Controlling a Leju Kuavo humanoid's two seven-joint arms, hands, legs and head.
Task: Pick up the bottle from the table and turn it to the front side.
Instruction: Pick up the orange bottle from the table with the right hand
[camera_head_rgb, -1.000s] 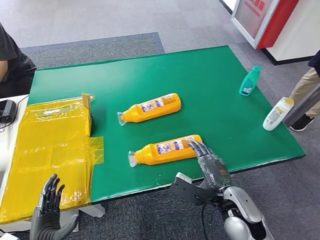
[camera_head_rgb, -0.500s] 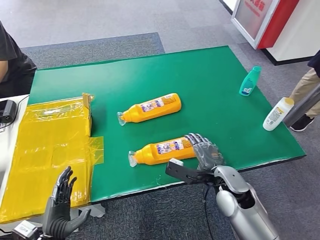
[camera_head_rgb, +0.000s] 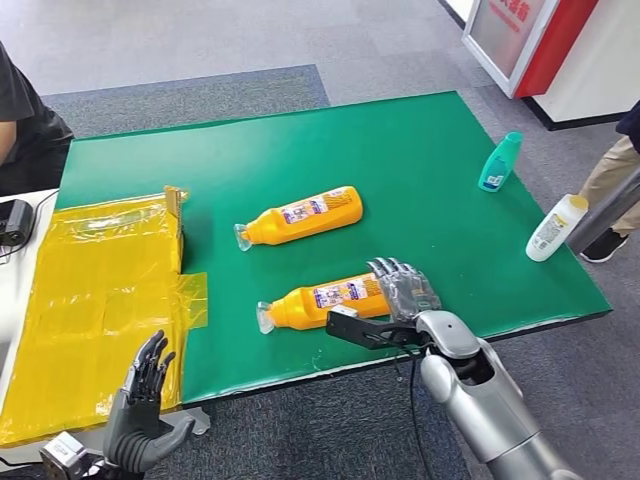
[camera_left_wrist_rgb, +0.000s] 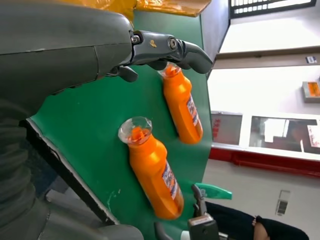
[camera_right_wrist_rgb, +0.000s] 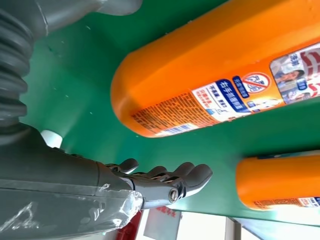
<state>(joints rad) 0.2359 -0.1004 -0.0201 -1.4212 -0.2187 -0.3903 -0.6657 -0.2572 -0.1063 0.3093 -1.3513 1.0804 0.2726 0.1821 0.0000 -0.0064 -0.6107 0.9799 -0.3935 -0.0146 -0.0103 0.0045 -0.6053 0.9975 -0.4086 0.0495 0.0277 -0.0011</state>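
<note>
Landmark: green rectangular table mat (camera_head_rgb: 423, 170), on which all places below are taken.
Task bottle: orange plastic bottle with a printed label and clear cap (camera_head_rgb: 324, 301) (camera_left_wrist_rgb: 154, 170) (camera_right_wrist_rgb: 211, 75), lying on its side near the mat's front edge, cap towards the yellow sheet.
Right hand: right hand (camera_head_rgb: 404, 290) (camera_right_wrist_rgb: 158, 182) at the bottle's base end on the mat, fingers spread and apart, holding nothing; contact with the bottle cannot be told.
Left hand: left hand (camera_head_rgb: 143, 400) (camera_left_wrist_rgb: 113, 45) below the mat's front left corner, off the mat, fingers spread, holding nothing.
Second bottle: another orange plastic bottle (camera_head_rgb: 300, 217) (camera_left_wrist_rgb: 183, 110) farther in on the mat, parallel.
Far edge: teal bottle (camera_head_rgb: 500, 160) and white bottle with a yellow cap (camera_head_rgb: 555, 227) by the mat's right edge.
Left side: yellow plastic sheet (camera_head_rgb: 90, 300) overlapping the mat's left edge.
</note>
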